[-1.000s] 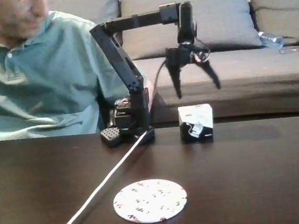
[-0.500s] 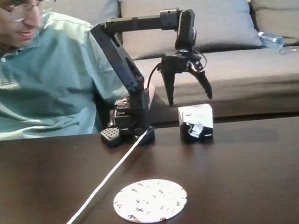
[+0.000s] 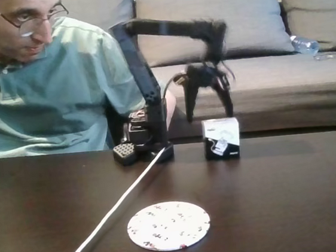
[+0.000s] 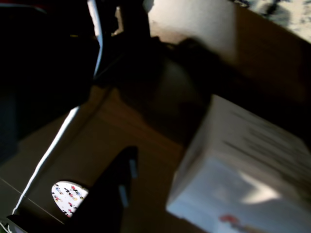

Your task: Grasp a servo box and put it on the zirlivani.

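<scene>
Black jointed arm (image 3: 141,74), trailing cables

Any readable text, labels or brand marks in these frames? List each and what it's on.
None can be read.
Box: the fixed view shows a printed picture on the front face, no legible words; in the wrist view grey lines of print on the top are too blurred to read.
Disc: red and dark specks, pattern only, no text.
</scene>
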Robot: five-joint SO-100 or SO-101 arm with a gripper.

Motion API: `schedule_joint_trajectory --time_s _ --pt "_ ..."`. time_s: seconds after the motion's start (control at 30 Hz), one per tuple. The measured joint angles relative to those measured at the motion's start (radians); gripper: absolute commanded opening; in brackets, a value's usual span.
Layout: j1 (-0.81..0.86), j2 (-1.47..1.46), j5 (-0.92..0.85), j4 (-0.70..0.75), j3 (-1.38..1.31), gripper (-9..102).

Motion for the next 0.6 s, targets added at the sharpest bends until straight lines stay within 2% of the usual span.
schedule_joint_trajectory --time_s 0.2,0.4,0.6 --pt "-0.002 -0.051 -0.003 -0.058 0.000 48" --pt "-0.002 -0.051 -0.037 -0.067 0.000 31" --pt "-0.002 -0.051 -0.038 -0.067 -0.021 30"
